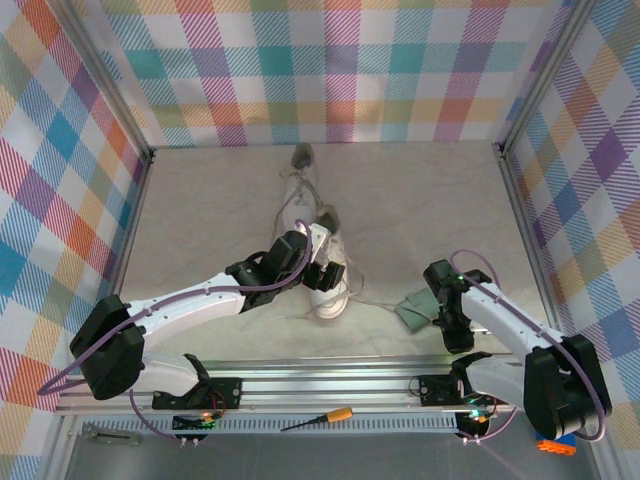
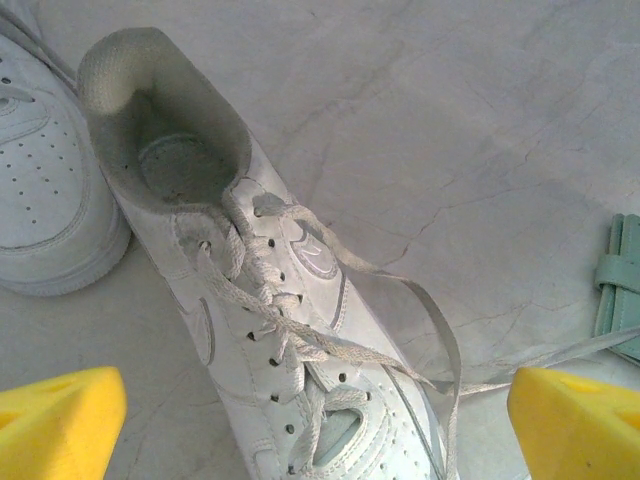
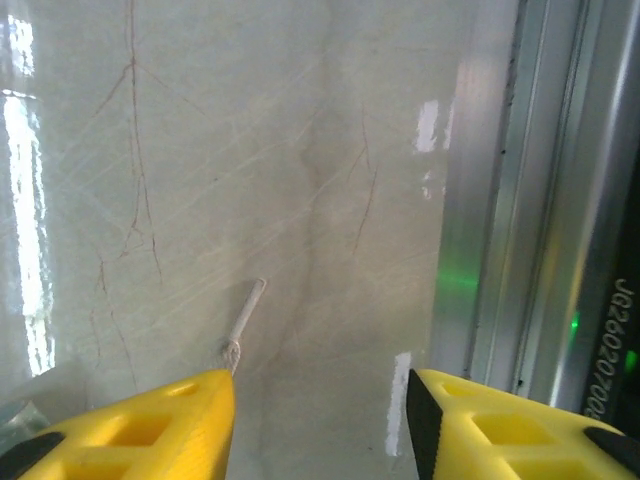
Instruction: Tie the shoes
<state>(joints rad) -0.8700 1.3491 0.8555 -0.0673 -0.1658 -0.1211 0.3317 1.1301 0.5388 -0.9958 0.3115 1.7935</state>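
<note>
Two white sneakers lie mid-table, the far shoe [image 1: 300,185] and the near shoe [image 1: 328,285]. In the left wrist view the near shoe [image 2: 290,330] has loose, untied laces [image 2: 300,340], and the other shoe [image 2: 40,190] lies at the left. My left gripper [image 1: 318,268] hovers over the near shoe, its yellow fingers [image 2: 60,420] wide open either side of it. One lace [image 1: 375,303] trails right towards the green pad. My right gripper [image 1: 450,335] is open low over the table; a lace tip [image 3: 245,315] lies just beyond its left finger [image 3: 140,430], with nothing between the fingers.
A small green pad [image 1: 415,310] lies right of the near shoe, also at the edge of the left wrist view [image 2: 622,290]. The aluminium front rail [image 1: 330,385] runs close beside the right gripper [image 3: 500,250]. An orange-handled screwdriver [image 1: 325,417] lies below the rail. Plaid walls enclose the table.
</note>
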